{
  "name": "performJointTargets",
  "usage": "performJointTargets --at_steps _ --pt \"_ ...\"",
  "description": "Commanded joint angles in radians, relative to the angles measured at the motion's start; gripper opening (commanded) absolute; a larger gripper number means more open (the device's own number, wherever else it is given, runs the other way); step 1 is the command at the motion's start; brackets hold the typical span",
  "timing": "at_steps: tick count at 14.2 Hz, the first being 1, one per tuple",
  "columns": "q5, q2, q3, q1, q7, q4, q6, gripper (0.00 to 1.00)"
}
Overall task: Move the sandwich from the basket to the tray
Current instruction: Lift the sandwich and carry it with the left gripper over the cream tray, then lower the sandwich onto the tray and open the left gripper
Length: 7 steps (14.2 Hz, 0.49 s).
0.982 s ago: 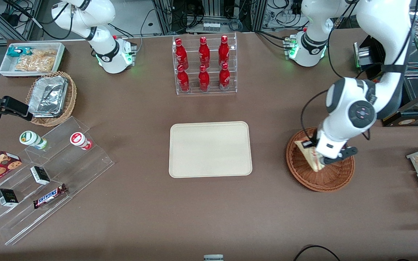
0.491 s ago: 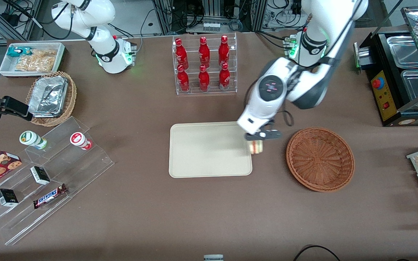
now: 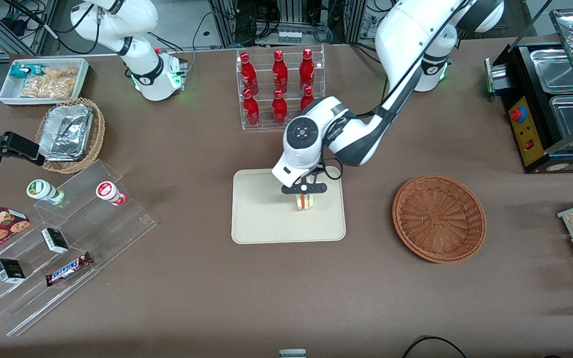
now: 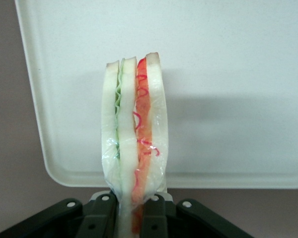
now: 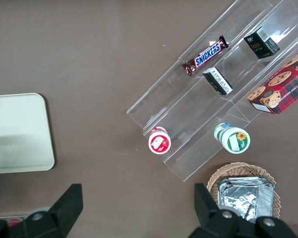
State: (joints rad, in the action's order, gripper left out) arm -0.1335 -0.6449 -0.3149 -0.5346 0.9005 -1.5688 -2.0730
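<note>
My left gripper is shut on the sandwich, a wrapped white-bread wedge with red and pale filling, and holds it over the cream-beige tray, on the part toward the working arm's end. In the left wrist view the sandwich hangs edge-on between the black fingers, with the tray below it. I cannot tell whether it touches the tray. The reddish-brown wicker basket stands empty beside the tray, toward the working arm's end of the table.
A clear rack of red bottles stands farther from the front camera than the tray. Clear stepped shelves with snacks, a tan basket with foil containers and a white bin of snack packets lie toward the parked arm's end.
The gripper has carried the sandwich out of the basket, past the tray's edge, to above the tray. The basket is now empty.
</note>
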Motion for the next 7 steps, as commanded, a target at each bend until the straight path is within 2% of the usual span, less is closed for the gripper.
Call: performJointTargets --at_steps 1,5,7 --pt "-0.054 -0.077 0.013 -0.042 0.063 0.090 0.013 0.20" --pt "-0.054 -0.139 0.013 -0.056 0.104 0.167 -0.019 0.23" --pt "-0.054 -0.145 0.013 -0.062 0.103 0.168 -0.022 0.30"
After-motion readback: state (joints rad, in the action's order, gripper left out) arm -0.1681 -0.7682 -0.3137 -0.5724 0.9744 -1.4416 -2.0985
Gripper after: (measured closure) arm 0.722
